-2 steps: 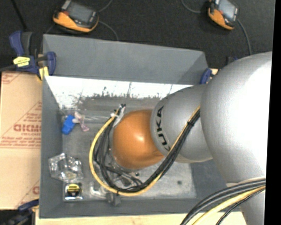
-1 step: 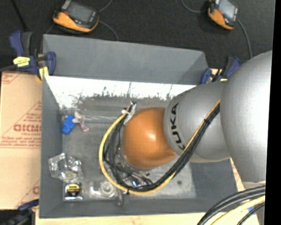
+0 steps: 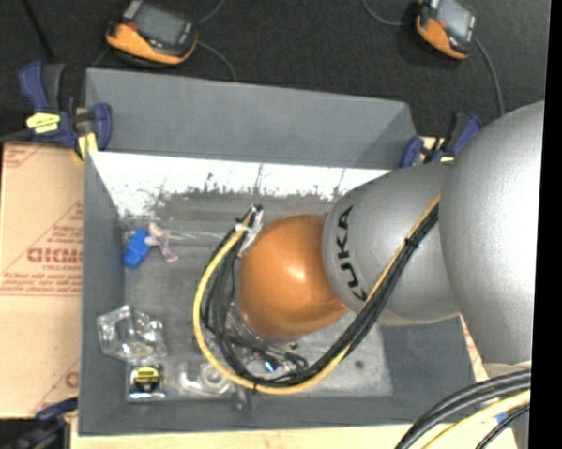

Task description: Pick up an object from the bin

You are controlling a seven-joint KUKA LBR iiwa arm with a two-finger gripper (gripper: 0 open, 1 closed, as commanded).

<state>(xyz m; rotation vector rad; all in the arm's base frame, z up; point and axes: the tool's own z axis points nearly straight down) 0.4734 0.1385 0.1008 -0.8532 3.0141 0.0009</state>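
The arm [image 3: 401, 263] reaches into the bin [image 3: 249, 114], its orange cover [image 3: 288, 276] low over the middle. Whether the jaws are released or clenched cannot be told. Nearest, at the cover's lower left, lies a clear round piece [image 3: 202, 379]. Further left are a yellow-black piece [image 3: 146, 379], crumpled plastic [image 3: 130, 333] and a blue piece [image 3: 135, 249].

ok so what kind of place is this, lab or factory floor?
Most likely a robotics lab bin-picking test cell, not a production line. A KUKA arm reaches into a grey metal bin, which holds mismatched odds: a small blue plastic piece, crumpled clear plastic and a small yellow-and-black item.
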